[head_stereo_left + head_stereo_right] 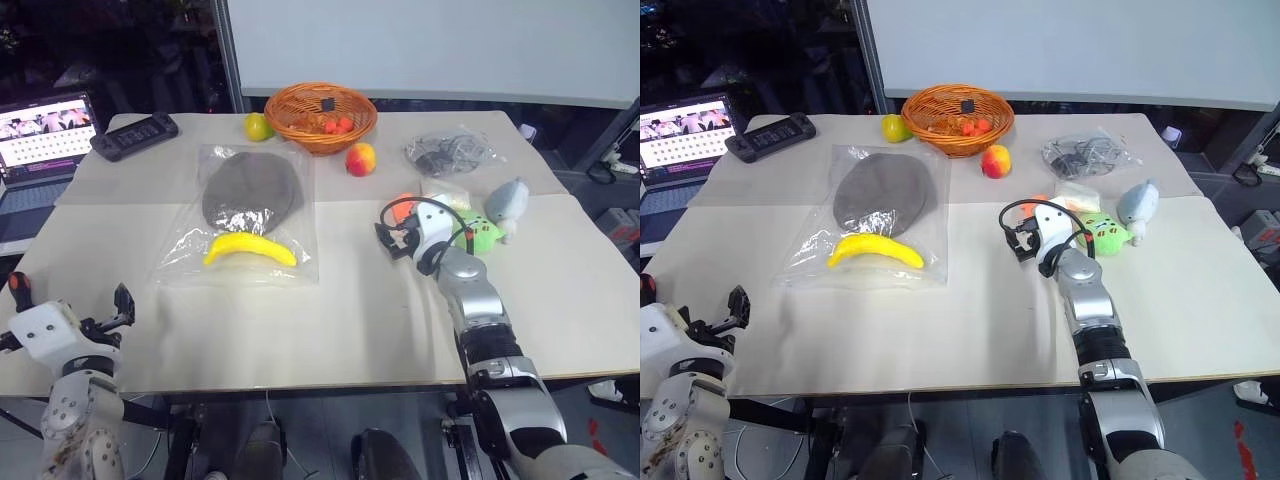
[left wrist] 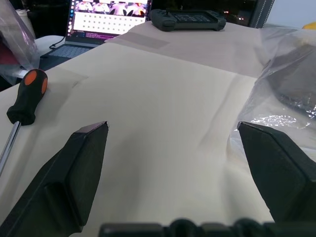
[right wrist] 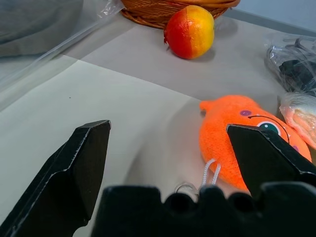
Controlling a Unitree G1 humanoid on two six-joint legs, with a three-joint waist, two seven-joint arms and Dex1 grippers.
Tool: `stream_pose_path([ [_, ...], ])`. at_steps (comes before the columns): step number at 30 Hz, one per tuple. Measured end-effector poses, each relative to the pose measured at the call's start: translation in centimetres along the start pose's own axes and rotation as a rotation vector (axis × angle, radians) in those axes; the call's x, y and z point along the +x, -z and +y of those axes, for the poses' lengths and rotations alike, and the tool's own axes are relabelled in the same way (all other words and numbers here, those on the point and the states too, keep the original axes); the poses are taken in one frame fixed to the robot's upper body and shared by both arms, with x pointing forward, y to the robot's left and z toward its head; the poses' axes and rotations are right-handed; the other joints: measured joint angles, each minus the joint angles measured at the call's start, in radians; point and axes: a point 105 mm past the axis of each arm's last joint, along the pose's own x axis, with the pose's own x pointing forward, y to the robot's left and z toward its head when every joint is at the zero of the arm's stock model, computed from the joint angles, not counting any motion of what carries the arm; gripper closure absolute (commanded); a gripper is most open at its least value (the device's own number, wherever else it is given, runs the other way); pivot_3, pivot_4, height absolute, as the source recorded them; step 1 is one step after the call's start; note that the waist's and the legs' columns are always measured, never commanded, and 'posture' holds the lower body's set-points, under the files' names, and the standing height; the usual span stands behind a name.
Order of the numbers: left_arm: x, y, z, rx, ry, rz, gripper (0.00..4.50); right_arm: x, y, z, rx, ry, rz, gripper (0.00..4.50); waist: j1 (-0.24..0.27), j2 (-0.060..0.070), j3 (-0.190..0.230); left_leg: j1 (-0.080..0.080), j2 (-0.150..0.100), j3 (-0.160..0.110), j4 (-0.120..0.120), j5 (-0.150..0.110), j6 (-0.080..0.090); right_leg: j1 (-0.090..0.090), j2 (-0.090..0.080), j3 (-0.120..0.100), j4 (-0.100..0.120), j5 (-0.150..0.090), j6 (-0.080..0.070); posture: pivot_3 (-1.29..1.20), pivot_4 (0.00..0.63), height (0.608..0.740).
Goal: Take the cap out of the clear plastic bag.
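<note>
Grey-brown cap [image 1: 252, 189] lies flat, apparently inside clear bag [image 1: 190, 252]; left claw [image 2: 173, 148] and right claw [image 3: 168, 148] spread wide, empty.

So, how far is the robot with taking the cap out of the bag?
Nothing looks done yet: the cap lies inside the clear plastic bag, with a banana below it. In hand: nothing; the left pincer and right pincer are open and away from the bag. Left: reach the bag, hold it, pull the cap out.

A soft matt fabric cap [image 1: 251, 189] lies inside a glossy, crinkly clear plastic bag [image 1: 240, 216] near a woven wicker basket [image 1: 320, 116].
</note>
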Motion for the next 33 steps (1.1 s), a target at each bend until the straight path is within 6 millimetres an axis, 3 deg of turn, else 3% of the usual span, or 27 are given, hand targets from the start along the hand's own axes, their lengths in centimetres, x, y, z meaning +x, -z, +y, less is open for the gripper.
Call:
stream_pose_path([
  [2,-0.1,0.1,0.0,0.011,0.013,0.006,0.0,0.1,-0.1,0.2,0.007,-0.012,-0.003,0.02,0.0,0.0,0.0,0.0,0.0,0.0,0.0,0.0,0.0,0.0,0.0,0.0,0.0,0.0,0.0,0.0,0.15,0.74],
  [3,-0.2,-0.2,-0.5,0.091,0.121,0.025,0.0,0.5,-0.9,0.9,0.032,-0.065,-0.02,0.02,-0.007,-0.002,0.002,0.0,0.001,0.0,0.0,0.0,0.0,-0.002,0.001,0.001,0.002,0.0,-0.001,0.0,0.15,0.74],
  [5,-1.0,-1.4,-2.3,0.26,0.384,0.068,0.0,1.5,-4.6,2.2,0.057,-0.226,-0.087,0.02,-0.025,-0.001,0.009,0.0,0.005,0.001,0.0,0.001,-0.001,-0.003,0.005,0.002,0.003,0.002,-0.003,0.0,0.15,0.74],
  [8,-2.7,-3.5,-5.7,0.33,0.654,0.034,0.0,1.4,-11.9,4.8,0.01,-0.47,-0.247,0.02,-0.027,0.003,0.01,0.003,0.008,0.003,-0.001,0.0,-0.001,-0.001,0.006,0.002,0.001,0.001,-0.005,0.0,0.15,0.74],
  [9,-3.3,-3.5,-6.3,0.33,0.717,0.049,0.0,0.7,-13.7,6.4,-0.009,-0.582,-0.282,0.02,-0.027,0.001,0.009,0.003,0.011,0.003,-0.001,-0.001,-0.003,-0.001,0.01,0.002,0.0,0.001,-0.006,0.0,0.15,0.74],
  [10,-3.7,-3.2,-6.5,0.329,0.759,0.081,0.0,0.0,-14.2,8.0,-0.03,-0.698,-0.284,0.02,-0.027,0.0,0.008,0.003,0.013,0.003,-0.001,-0.002,-0.003,-0.001,0.011,0.002,0.0,0.0,-0.008,0.0,0.15,0.74],
  [14,-4.5,-2.3,-6.4,0.324,0.817,0.158,0.0,-1.7,-12.9,13.6,-0.028,-1.029,-0.188,0.02,-0.03,0.0,0.009,0.003,0.014,0.003,-0.001,-0.003,-0.004,-0.003,0.012,0.002,0.003,0.0,-0.009,0.0,0.15,0.74],
  [16,-4.8,-2.5,-6.6,0.328,0.835,0.153,0.0,-2.1,-13.2,16.8,-0.041,-1.134,-0.174,0.02,-0.033,0.001,0.009,0.003,0.014,0.004,-0.001,-0.003,-0.004,-0.005,0.013,0.004,0.005,0.0,-0.01,0.0,0.15,0.74],
  [20,-5.2,-2.4,-6.2,0.33,0.825,0.164,0.0,-0.8,-16.5,20.4,-0.141,-1.134,-0.214,0.02,-0.029,0.001,0.009,0.003,0.015,0.005,-0.001,-0.003,-0.004,-0.006,0.013,0.004,0.006,0.0,-0.01,0.0,0.15,0.74],
  [26,-5.6,-1.7,-5.5,0.327,0.785,0.185,0.0,1.8,-18.9,25.1,-0.201,-1.06,-0.243,0.02,-0.025,-0.001,0.009,0.003,0.015,0.006,-0.002,-0.003,-0.005,-0.008,0.013,0.004,0.005,-0.001,-0.011,0.0,0.15,0.74],
  [29,-5.8,-2.0,-5.6,0.322,0.776,0.167,0.0,2.9,-17.0,25.4,-0.257,-1.01,-0.196,0.02,-0.019,-0.004,0.008,0.002,0.015,0.006,-0.002,-0.003,-0.006,-0.007,0.011,0.003,0.004,-0.001,-0.011,0.0,0.15,0.74],
  [33,-6.1,-3.2,-5.2,0.33,0.735,0.123,0.0,5.2,-10.2,23.8,-0.347,-0.835,-0.001,0.02,-0.024,-0.009,0.007,0.002,0.015,0.006,-0.002,-0.004,-0.007,-0.007,0.011,0.004,0.004,0.0,-0.011,0.0,0.15,0.74],
])
